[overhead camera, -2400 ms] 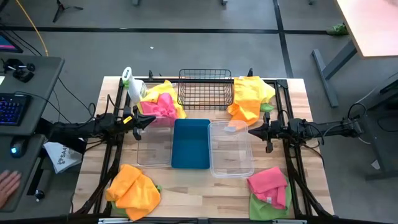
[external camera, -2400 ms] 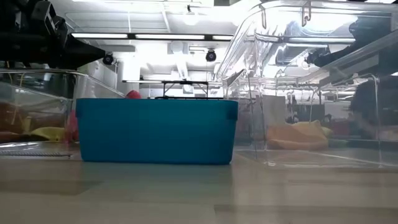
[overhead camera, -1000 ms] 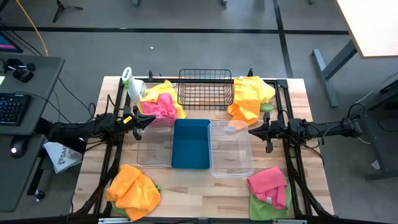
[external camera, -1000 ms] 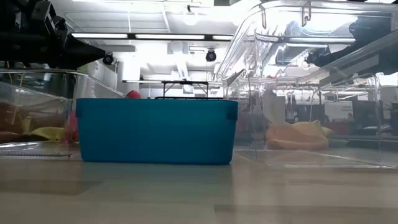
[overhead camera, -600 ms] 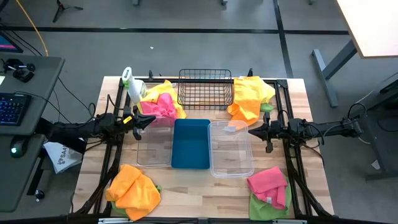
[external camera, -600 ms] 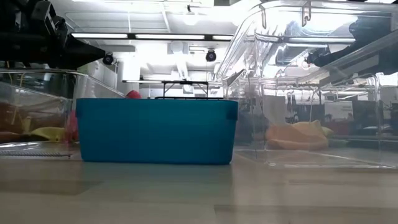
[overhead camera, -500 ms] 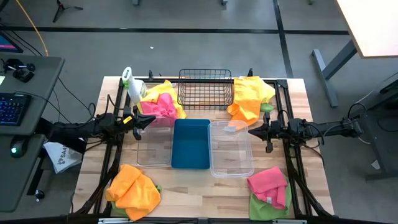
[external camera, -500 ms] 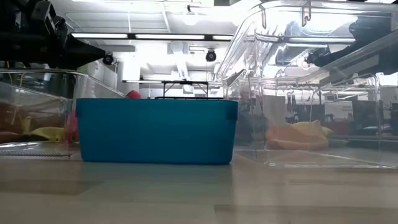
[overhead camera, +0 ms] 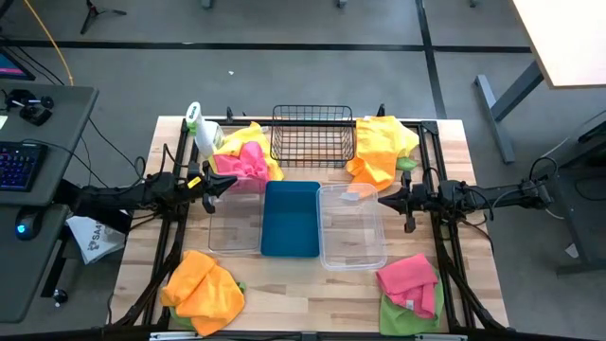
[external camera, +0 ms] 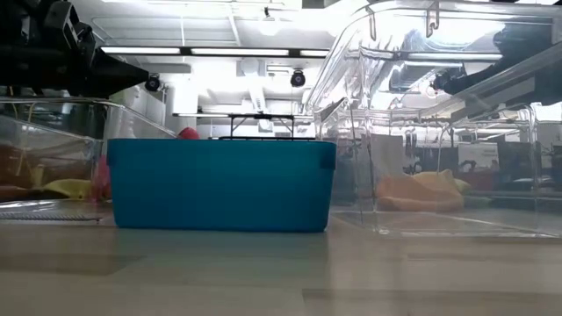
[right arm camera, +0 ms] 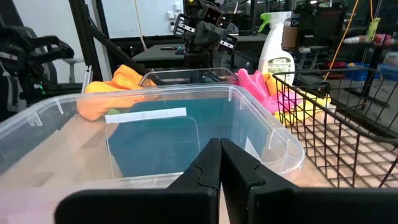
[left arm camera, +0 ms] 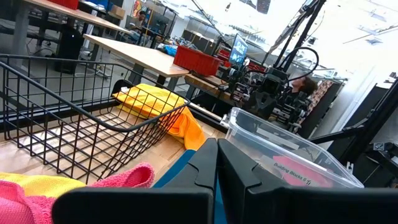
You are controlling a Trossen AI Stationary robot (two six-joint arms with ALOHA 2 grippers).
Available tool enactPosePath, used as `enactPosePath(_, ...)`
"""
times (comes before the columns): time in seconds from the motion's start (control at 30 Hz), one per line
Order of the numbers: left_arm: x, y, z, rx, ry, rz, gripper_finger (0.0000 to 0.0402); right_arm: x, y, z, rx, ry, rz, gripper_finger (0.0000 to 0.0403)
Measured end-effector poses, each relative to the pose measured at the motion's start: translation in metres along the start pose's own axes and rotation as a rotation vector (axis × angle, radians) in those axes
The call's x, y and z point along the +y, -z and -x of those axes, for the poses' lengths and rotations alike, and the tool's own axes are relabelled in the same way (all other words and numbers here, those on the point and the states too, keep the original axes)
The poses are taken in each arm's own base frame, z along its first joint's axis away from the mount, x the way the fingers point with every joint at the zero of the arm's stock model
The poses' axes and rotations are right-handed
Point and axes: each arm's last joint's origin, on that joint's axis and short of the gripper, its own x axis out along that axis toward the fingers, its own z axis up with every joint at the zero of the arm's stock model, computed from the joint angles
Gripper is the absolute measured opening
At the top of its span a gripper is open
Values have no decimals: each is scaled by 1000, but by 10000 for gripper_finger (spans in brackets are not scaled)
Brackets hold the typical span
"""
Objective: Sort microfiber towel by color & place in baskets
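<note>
Three tubs stand side by side mid-table: a clear tub (overhead camera: 234, 220), a blue tub (overhead camera: 291, 220) and a second clear tub (overhead camera: 352, 227). The black wire basket (overhead camera: 312, 136) stands behind them. Towels lie in piles on the wood: pink on yellow (overhead camera: 243, 157) at far left, orange-yellow (overhead camera: 380, 147) at far right, orange (overhead camera: 202, 289) at near left, pink on green (overhead camera: 410, 284) at near right. My left gripper (overhead camera: 232, 183) hovers shut over the left clear tub's far end. My right gripper (overhead camera: 381, 200) hovers shut at the right clear tub's right rim.
A white spray bottle (overhead camera: 199, 129) stands at the far left corner beside the pink and yellow towels. Dark frame rails (overhead camera: 175, 237) run along the table's left and right sides. Bare wood (overhead camera: 303, 284) lies between the tubs and the near edge.
</note>
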Motion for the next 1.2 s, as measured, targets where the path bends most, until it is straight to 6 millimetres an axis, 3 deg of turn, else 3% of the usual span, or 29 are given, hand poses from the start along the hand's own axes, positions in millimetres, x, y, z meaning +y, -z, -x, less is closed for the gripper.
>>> enactPosePath(0.13, 0, 0, 0, 0, 0, 0, 0, 0, 0, 0, -4, 0, 38, 0)
enactPosePath(0.2, 0, 0, 0, 0, 0, 0, 0, 0, -8, 0, -80, -2, -40, 0)
enactPosePath(0.4, 0, 0, 0, 0, 0, 0, 0, -7, -64, 25, -749, -33, -640, 0)
enactPosePath(0.47, 0, 0, 0, 0, 0, 0, 0, -12, -75, 36, -916, 15, -716, 0)
enactPosePath(0.53, 0, 0, 0, 1, 0, 0, 0, -13, -87, 42, -959, 73, -623, 0)
enactPosePath(0.63, 0, 0, 0, 0, 0, 0, 0, -12, -112, 36, -823, 156, -487, 0)
enactPosePath(0.73, 0, 0, 0, 0, 0, 0, 0, -14, -143, 13, -565, 351, -407, 0)
enactPosePath(0.9, 0, 0, 0, 0, -1, 0, 0, -36, -181, -32, -109, 844, -339, 0)
enactPosePath(1.03, 0, 0, 0, 0, 0, 0, 0, -75, -180, -52, 294, 1093, -374, 0)
enactPosePath(1.2, 0, 0, 0, 0, 0, 0, 0, -127, -147, -65, 614, 1079, -622, 0)
